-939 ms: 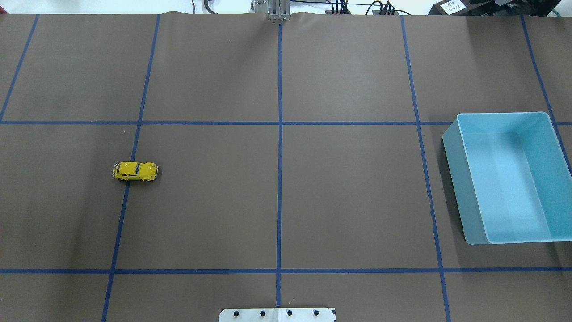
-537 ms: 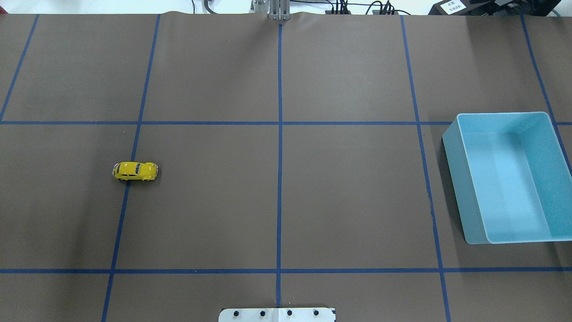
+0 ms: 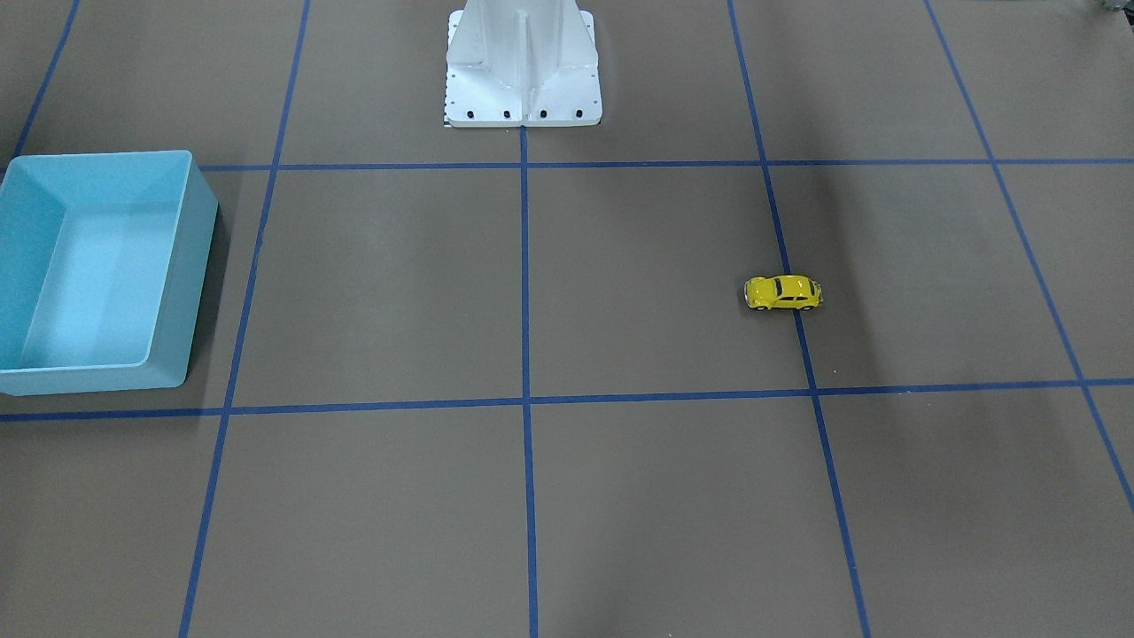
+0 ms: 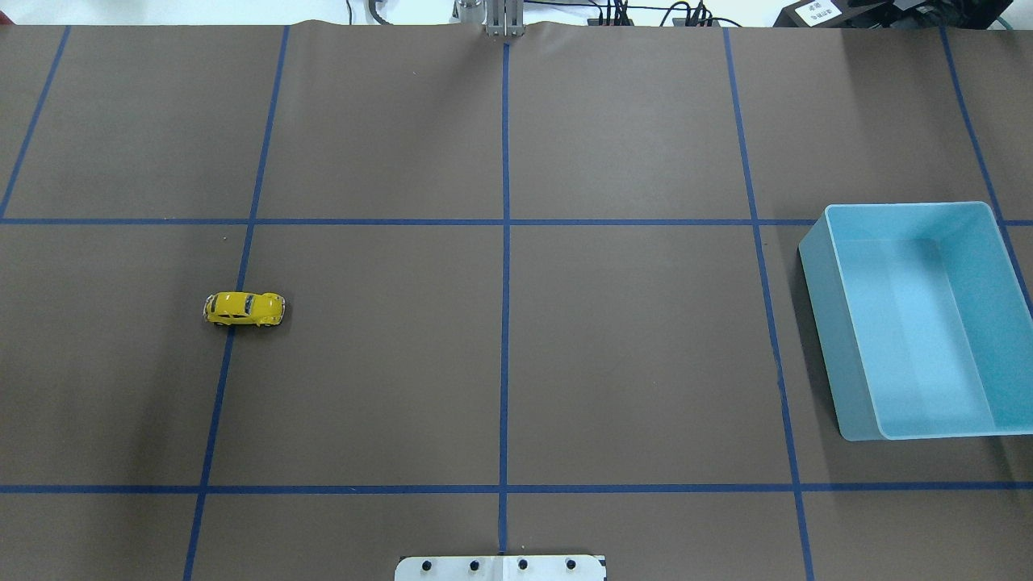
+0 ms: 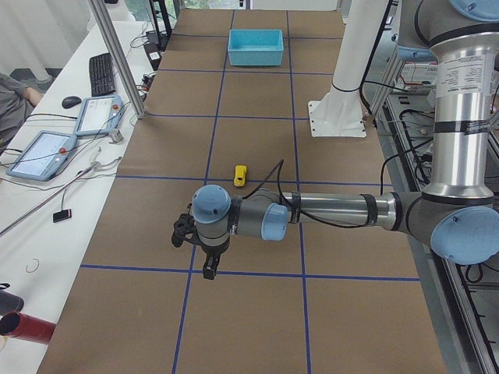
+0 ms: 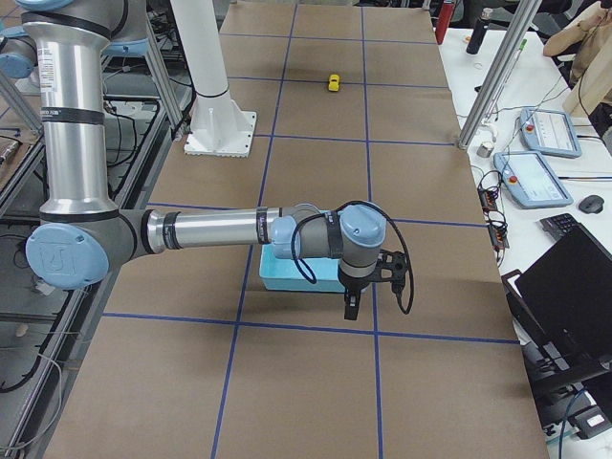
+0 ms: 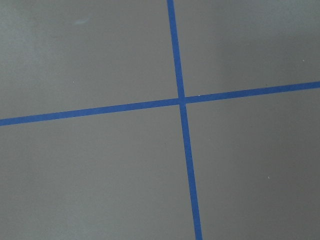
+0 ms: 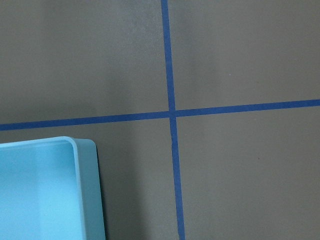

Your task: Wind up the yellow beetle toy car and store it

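Progress: nothing done; yellow beetle toy car (image 4: 244, 309) sat ungrasped on bench (image 4: 629, 355), well apart from bin (image 4: 831, 323).
Left end effector (image 5: 208, 272): opening untellable.
Right end effector (image 6: 350, 308): likewise untellable.

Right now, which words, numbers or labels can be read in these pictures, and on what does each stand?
Nothing reads clearly.
The white label on the black box past the table: too small to read.
A mark on the right arm's blue joint cap: blurred.
The yellow beetle toy car and light blue bin: no text visible.

Open mat (image 4: 379, 355) around yellow beetle toy car (image 4: 244, 309)
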{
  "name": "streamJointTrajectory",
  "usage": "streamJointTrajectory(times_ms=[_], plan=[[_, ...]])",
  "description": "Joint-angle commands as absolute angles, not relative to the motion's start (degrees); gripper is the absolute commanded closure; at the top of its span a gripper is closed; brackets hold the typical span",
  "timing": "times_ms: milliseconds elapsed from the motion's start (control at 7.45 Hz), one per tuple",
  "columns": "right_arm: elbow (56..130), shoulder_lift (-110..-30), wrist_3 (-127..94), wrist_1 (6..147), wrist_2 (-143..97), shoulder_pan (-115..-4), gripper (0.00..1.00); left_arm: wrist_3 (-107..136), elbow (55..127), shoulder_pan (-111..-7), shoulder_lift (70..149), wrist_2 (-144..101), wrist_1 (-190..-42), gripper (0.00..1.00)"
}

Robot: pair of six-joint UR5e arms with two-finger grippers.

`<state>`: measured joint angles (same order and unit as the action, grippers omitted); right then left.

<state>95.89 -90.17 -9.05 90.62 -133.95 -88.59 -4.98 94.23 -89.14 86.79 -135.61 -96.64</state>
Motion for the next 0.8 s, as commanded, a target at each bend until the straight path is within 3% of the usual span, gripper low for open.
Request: streamJointTrajectory(times_ms=[0,671], plan=[[95.9,-89.9,-9.1,90.6,-133.9,-88.6,0.0,-6.2,95.4,-86.9,86.9,-137.7,-96.2,0.0],[95.7,-90.3,-9.1,90.6,-133.9,-88.6,0.0,-5.5,105.9,-73.5,92.6,-131.2,-92.6,0.0]])
